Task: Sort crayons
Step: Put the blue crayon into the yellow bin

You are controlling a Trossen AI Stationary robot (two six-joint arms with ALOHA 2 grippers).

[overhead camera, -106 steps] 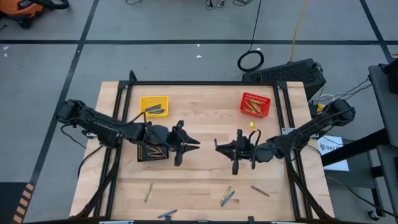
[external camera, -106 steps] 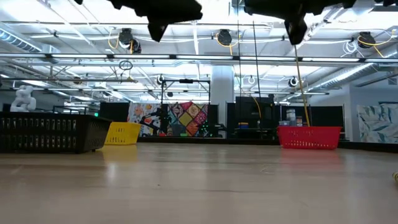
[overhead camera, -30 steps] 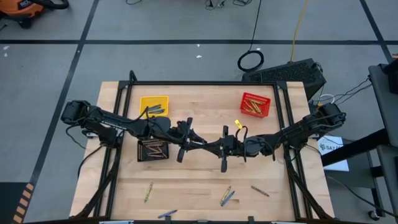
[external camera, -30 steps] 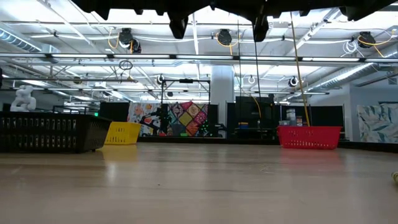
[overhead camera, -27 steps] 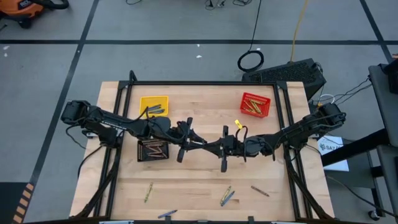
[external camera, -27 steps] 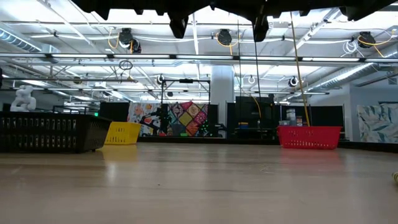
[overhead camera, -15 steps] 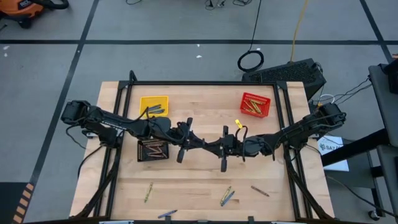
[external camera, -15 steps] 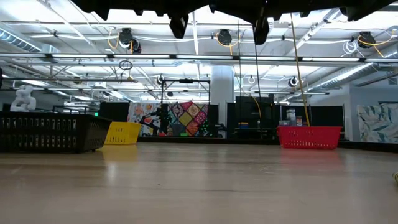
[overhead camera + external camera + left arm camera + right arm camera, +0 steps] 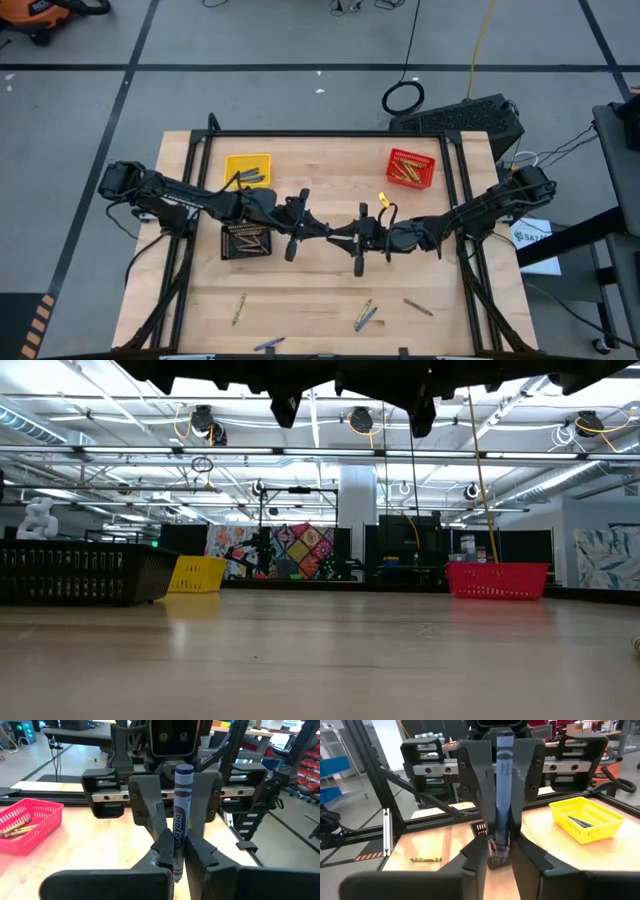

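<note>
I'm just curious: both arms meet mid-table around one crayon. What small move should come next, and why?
Probably the right gripper should back straight away: the left gripper is already clamped on the blue crayon, and the right one's fingers look parted.

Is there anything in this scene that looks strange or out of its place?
Several thin loose crayons lie scattered along the near edge of the wooden table, outside the mesh baskets, not yet sorted. The left gripper and the right gripper meet tip to tip above the table's middle, a blue crayon lying level between them.
</note>
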